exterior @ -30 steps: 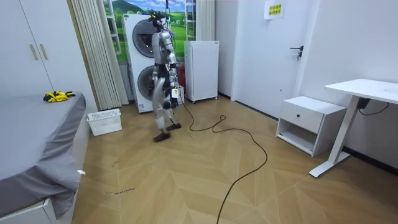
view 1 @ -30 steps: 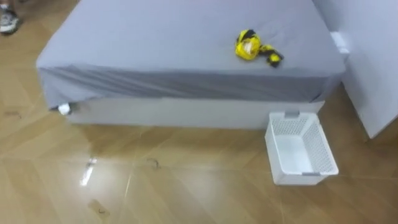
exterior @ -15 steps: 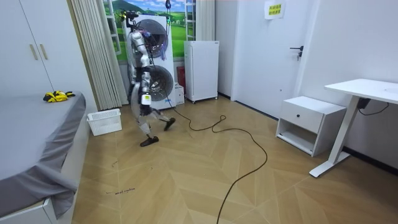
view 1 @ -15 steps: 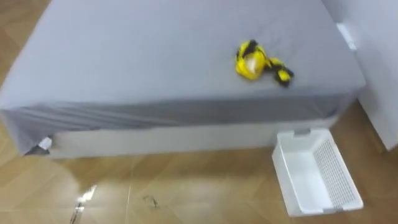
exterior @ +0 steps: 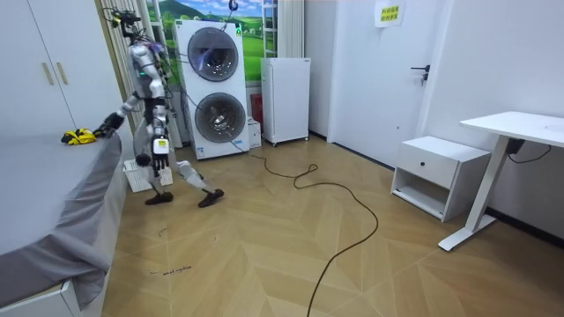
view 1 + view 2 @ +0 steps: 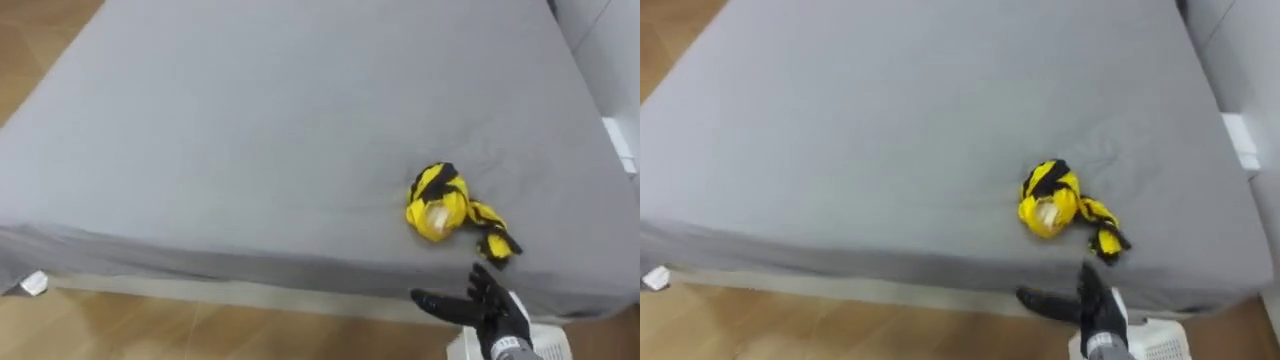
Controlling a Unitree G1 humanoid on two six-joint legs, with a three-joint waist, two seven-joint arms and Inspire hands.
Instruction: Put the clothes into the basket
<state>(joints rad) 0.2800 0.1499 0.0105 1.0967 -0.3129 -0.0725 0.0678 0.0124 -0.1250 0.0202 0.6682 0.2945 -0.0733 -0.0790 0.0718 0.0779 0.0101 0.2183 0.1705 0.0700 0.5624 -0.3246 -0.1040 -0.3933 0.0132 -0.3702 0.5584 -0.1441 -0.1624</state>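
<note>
the yellow-and-black clothes (image 6: pixel 440 203) are seen bunched on the grey bed (image 6: pixel 230 140), near its front edge. the right hand (image 6: pixel 492 311) is held just short of the bundle, fingers spread and thumb stretched out, with nothing grasped. a corner of the white basket (image 6: pixel 1152 340) is glimpsed on the floor under that hand. in the room view the robot is stood at the bedside, its left hand (image 5: pixel 159 150) hung by its hip.

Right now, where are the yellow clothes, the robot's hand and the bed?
yellow clothes (image 6: pixel 436 203): left eye view, on the bunched yellow middle.
right hand (image 6: pixel 497 312): left eye view, on the back of the open hand.
bed (image 6: pixel 250 130): left eye view, on the bare grey sheet.
</note>
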